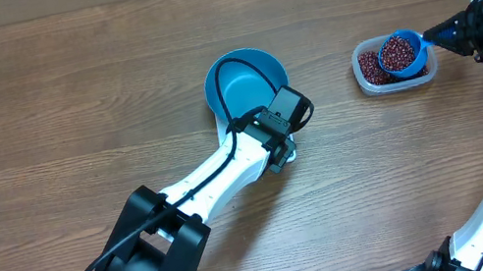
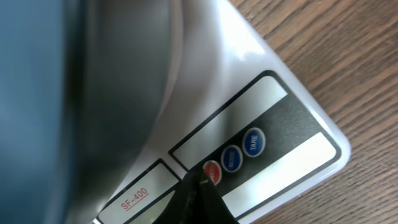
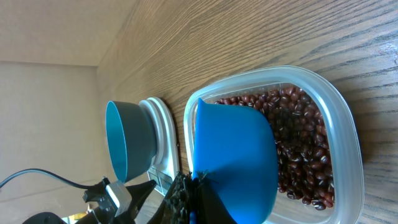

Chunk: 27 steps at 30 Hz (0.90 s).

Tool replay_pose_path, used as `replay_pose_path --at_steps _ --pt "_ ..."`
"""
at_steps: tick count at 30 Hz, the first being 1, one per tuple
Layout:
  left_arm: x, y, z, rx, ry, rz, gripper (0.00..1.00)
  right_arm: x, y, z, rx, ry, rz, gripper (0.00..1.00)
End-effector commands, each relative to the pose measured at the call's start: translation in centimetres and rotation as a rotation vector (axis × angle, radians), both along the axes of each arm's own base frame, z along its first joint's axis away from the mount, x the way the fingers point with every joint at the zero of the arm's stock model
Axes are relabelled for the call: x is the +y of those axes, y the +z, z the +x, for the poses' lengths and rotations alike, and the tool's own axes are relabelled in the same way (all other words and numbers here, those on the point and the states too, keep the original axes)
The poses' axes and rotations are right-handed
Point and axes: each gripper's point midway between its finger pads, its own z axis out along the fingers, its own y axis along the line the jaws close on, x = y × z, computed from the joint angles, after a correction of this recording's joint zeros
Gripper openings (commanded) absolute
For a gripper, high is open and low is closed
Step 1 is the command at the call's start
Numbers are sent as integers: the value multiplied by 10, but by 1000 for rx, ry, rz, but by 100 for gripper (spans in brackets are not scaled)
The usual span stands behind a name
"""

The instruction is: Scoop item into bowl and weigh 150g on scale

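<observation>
The wooden desk [image 1: 64, 87] carried the bowl [image 1: 242, 81] on the scale [image 2: 249, 50], frame centre. The left hand [image 2: 200, 185], clenched empty, met the red button [image 2: 212, 170]. The right hand [image 3: 189, 196] grasped the scoop [image 1: 402, 53], heaped with beans [image 1: 396, 50], above the tub [image 1: 367, 81], upper right. Level carriage was required to avoid spills.

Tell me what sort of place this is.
Probably a robot test bench rather than a kitchen: a wooden table, two robot arms, and a kitchen scale plus a tub of beans.

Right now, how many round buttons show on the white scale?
3, in a row on the scale panel: red button by the left pincer, lettered blue button in the middle, blue TARE button beyond it. More may be hidden.
</observation>
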Motion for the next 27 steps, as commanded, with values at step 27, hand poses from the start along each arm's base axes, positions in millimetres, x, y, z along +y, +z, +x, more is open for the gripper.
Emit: replay_pose_path --at_steps 27 --pt "7 -12 -4 -15 60 18 5 1 -4 0 5 -1 27 4"
